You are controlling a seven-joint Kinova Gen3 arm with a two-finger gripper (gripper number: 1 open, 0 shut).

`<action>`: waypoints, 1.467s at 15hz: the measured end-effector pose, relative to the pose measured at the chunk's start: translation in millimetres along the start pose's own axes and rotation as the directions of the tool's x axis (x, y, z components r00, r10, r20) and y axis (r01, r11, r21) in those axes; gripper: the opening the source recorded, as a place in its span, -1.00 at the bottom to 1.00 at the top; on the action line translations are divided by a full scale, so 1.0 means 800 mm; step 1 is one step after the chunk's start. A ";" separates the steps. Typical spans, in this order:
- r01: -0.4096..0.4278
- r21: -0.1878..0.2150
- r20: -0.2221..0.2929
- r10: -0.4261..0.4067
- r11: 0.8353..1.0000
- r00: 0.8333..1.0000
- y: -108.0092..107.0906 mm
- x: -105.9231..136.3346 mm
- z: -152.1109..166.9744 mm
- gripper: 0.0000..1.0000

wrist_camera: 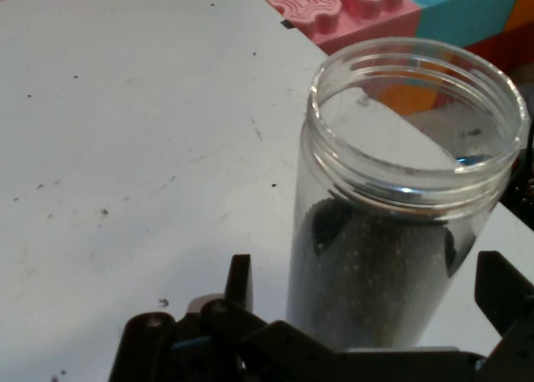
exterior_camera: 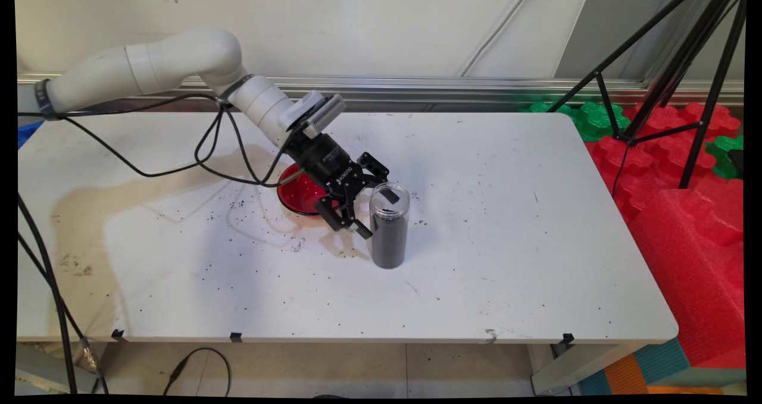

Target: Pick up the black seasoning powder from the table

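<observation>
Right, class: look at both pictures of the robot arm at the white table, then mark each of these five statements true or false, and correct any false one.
1. The clear jar stands upright with no lid on it. True.
2. The jar is empty. False: dark grains fill most of it, up to just below its neck.
3. The gripper is open, with one finger on either side of the jar. True; the hand view shows the jar between the fingers.
4. The red bowl sits to the right of the jar in the main view. False: it lies to the jar's left, partly behind the gripper.
5. Dark specks are scattered on the table. True.
</observation>
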 end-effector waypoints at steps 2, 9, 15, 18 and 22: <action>0.006 -0.014 -0.002 -0.006 1.000 1.000 -0.004 -0.001 0.005 1.00; 0.026 -0.065 -0.005 -0.026 0.998 1.000 -0.011 -0.009 0.021 1.00; 0.036 -0.091 -0.005 -0.037 0.995 0.999 -0.013 -0.015 0.031 1.00; 0.039 -0.099 -0.005 -0.039 0.994 0.999 -0.013 -0.018 0.036 1.00; 0.041 -0.101 -0.007 -0.042 0.994 0.999 -0.014 -0.020 0.041 1.00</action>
